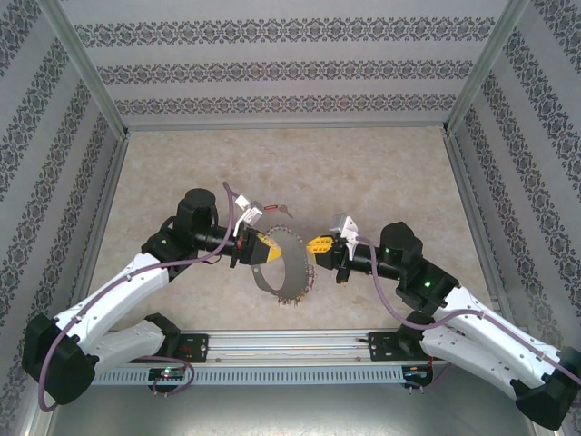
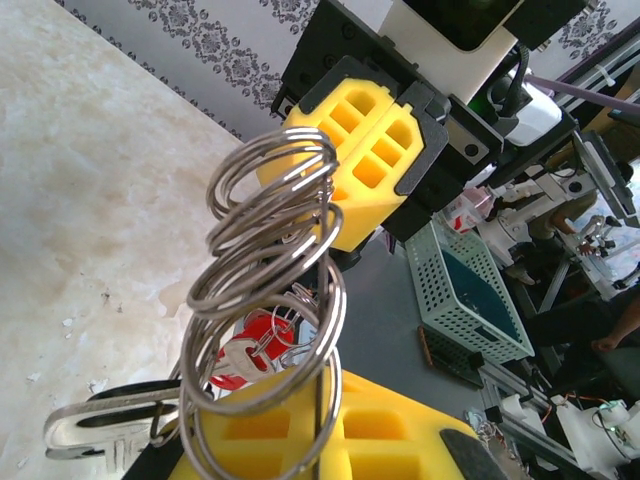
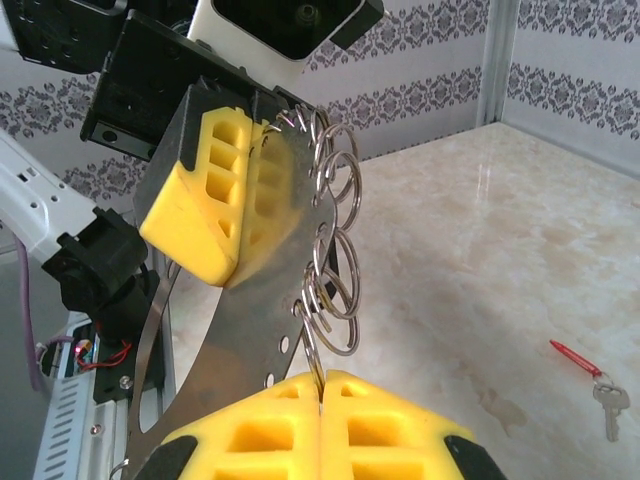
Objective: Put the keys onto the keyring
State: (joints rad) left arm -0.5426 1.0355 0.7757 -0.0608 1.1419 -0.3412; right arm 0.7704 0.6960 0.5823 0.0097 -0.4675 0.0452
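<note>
Centrally, above the beige marbled desk (image 1: 381, 182), the two arms meet with the keyring (image 1: 272, 283) stretched between them. It is a large loop of thin, flat grey metal band, and it curves down toward the near edge.

The left gripper (image 1: 270, 250) has its yellow honeycomb fingers closed on the left side of the loop. The right gripper (image 1: 313, 243) is clamped on the right side, so the two fingertips face each other across a small gap.

From the right wrist, the right gripper (image 3: 320, 400) shows its jaws pressed together with the keyring (image 3: 250, 330) pinched in the seam. The band has a row of small holes and carries several little silver split rings along its edge. It runs up to the left gripper (image 3: 235, 190), which is closed on it too.

From the left wrist, the left gripper (image 2: 330, 425) grips the keyring (image 2: 270, 250) where the split rings stack up toward the right gripper (image 2: 345, 170). Among them hang keys (image 2: 95, 420), small silver ones, one with a red plastic tag. More tagged keys (image 1: 295, 295) dangle from the loop's lower rim.

A loose red-tagged key (image 1: 263, 212) lies flat on the desk beyond the left gripper, apart from the loop. The right wrist view shows this red-tagged key (image 3: 605, 395) too.
</note>
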